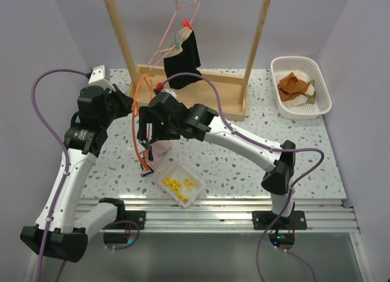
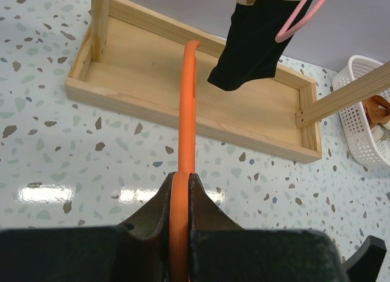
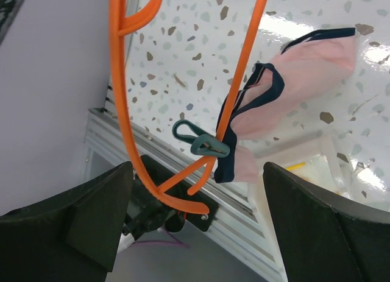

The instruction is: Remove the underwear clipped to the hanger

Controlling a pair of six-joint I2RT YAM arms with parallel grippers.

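Note:
The pale pink underwear with navy trim (image 3: 298, 81) hangs from an orange hanger (image 3: 119, 81), held to it by a teal clip (image 3: 201, 142). It also shows in the top view (image 1: 163, 149). My left gripper (image 2: 181, 190) is shut on the orange hanger's rod and holds it up (image 1: 133, 105). My right gripper (image 3: 198, 227) is open wide, with the clip and the hanger's lower corner between its fingers (image 3: 67, 233) without touching them. The black underwear (image 1: 183, 59) hangs from a pink hanger (image 1: 177, 26) on the wooden rack, and also shows in the left wrist view (image 2: 262, 38).
The wooden rack (image 1: 201, 81) stands at the back on a tray-like base (image 2: 183, 105). A white basket (image 1: 323, 87) holding brown cloth sits at the back right. A clear tray (image 1: 177, 183) with yellow clips lies near the front edge, below the pink underwear.

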